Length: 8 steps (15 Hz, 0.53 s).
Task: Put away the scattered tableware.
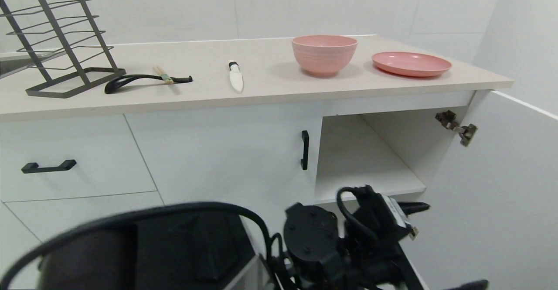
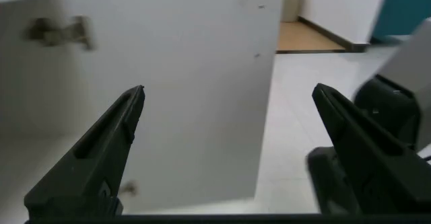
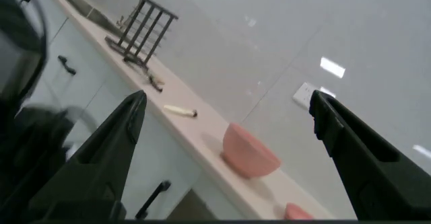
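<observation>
On the countertop [image 1: 270,90] lie a black spoon [image 1: 130,80] across wooden chopsticks [image 1: 163,74], a white-sheathed knife [image 1: 236,77], a pink bowl [image 1: 324,53] and a pink plate [image 1: 411,63]. My left gripper [image 2: 229,103] is open with nothing between its fingers and faces the open cabinet door [image 2: 188,83]. My right gripper [image 3: 229,109] is also open and holds nothing. It sits low and looks up at the bowl [image 3: 249,155], the knife [image 3: 179,110] and the plate's edge [image 3: 296,212]. One of my arms [image 1: 348,237] hangs low before the cabinet.
A dark wire rack [image 1: 61,41] stands at the counter's left end. Below the bowl and plate is an open cabinet with a bare shelf [image 1: 362,168]; its door [image 1: 501,194] swings out on the right, hinge [image 1: 455,126] showing. Shut drawers and a door with black handles [image 1: 304,149] are to the left.
</observation>
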Motion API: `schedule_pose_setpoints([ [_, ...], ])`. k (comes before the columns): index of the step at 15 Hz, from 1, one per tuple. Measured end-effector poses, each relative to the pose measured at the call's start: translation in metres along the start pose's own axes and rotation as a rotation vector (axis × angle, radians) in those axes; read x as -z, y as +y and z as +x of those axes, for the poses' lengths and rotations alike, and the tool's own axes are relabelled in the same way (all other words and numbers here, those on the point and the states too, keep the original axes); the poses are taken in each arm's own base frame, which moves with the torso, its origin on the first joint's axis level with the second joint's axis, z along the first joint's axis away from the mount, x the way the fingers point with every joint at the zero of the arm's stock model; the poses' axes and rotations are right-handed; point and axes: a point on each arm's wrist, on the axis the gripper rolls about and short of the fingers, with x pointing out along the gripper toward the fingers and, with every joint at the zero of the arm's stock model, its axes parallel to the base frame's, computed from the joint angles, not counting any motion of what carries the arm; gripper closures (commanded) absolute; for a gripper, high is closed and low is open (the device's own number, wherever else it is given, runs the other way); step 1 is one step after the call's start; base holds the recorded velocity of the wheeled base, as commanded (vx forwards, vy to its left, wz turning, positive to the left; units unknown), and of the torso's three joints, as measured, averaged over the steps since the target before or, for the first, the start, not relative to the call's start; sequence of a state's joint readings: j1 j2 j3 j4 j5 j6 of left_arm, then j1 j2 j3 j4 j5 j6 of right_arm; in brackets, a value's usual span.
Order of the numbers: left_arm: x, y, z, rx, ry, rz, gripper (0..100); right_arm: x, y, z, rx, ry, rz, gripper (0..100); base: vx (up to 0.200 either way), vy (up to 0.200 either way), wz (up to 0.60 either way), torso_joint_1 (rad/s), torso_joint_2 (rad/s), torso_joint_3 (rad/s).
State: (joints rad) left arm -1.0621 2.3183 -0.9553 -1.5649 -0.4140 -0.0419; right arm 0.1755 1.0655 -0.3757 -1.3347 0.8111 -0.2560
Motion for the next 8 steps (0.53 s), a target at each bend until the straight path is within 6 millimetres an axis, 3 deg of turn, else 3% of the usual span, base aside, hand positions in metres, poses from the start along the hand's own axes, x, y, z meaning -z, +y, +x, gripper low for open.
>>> schedule_pose_setpoints([
  [2,-0.03,0.019,-0.044,-0.097,0.022,0.019,0,0.014,0.011,-0.009,0.004,0.073,0.062,0,0.0,0.0,0.0,0.0,0.0,0.0],
  [4,-0.064,0.024,-0.088,-0.175,0.019,0.057,0,0.037,0.031,-0.025,0.008,0.212,0.184,0,0.0,0.0,0.0,0.0,0.0,0.0],
  [6,-0.092,0.016,-0.138,-0.257,0.029,0.086,0,0.051,0.045,-0.038,0.05,0.323,0.259,0,0.0,0.0,0.0,0.0,0.0,0.0],
  [8,-0.106,-0.01,-0.19,-0.317,0.061,0.085,0,0.057,0.05,-0.046,0.085,0.371,0.277,0,0.0,0.0,0.0,0.0,0.0,0.0],
])
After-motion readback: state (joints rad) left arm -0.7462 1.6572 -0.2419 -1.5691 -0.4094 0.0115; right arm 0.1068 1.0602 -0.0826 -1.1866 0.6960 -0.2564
